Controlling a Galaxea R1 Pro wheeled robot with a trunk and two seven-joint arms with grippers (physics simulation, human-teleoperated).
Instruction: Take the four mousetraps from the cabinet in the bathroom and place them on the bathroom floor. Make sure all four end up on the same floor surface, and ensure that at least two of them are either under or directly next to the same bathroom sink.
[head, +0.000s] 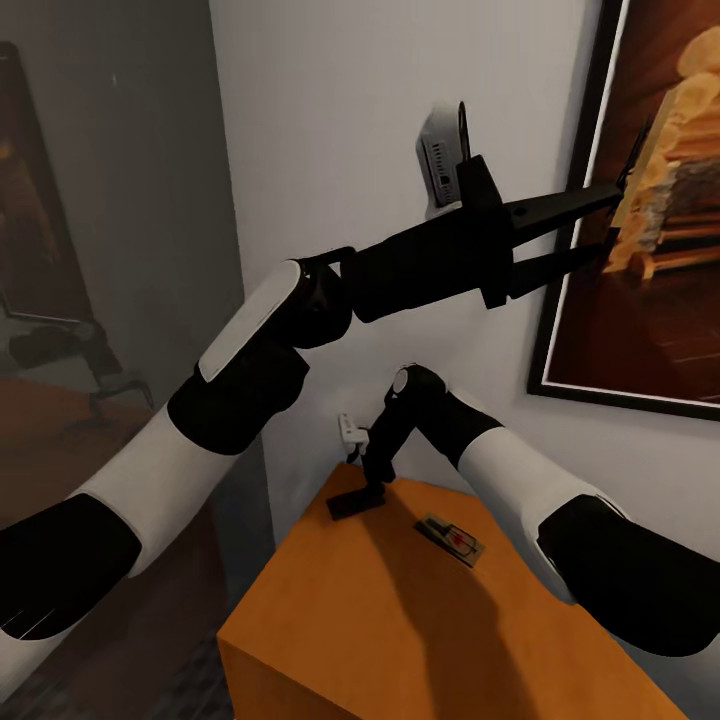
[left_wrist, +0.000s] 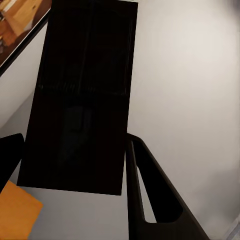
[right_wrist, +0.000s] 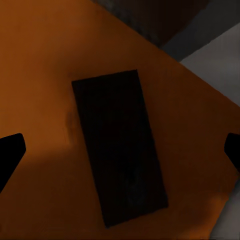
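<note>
White wall behind, with a framed picture (head: 640, 210) at the right and the small white camera on our left wrist in front. Below it stands the cabinet (head: 400, 620), orange-brown, its flat top serving as our bench.

Item one: mousetrap (head: 451, 538), tan plate with dark metal and a red spot, lying flat on the cabinet top near the wall-side edge.

Item two: second flat plate (right_wrist: 120, 147), dark in shadow, lying on the same top directly below our right claw (head: 368, 490). We take it for another mousetrap, though no detail can be read on it.

Right claw: pointed down over that plate, fingers spread with one tip to either side of it, not touching it as far as we can tell.

Left claw (head: 590, 228): raised high, pointing toward the picture frame. The left wrist view shows a dark flat plate (left_wrist: 82, 95) lying along the fingers; we cannot tell whether the claw grips it.

Step in hand, by our reading: collecting traps from the cabinet. Next move calls for lowering the right claw squarely over the plate, closing across its narrow width, lifting clear, then carrying it to the bathroom floor by the sink.
</note>
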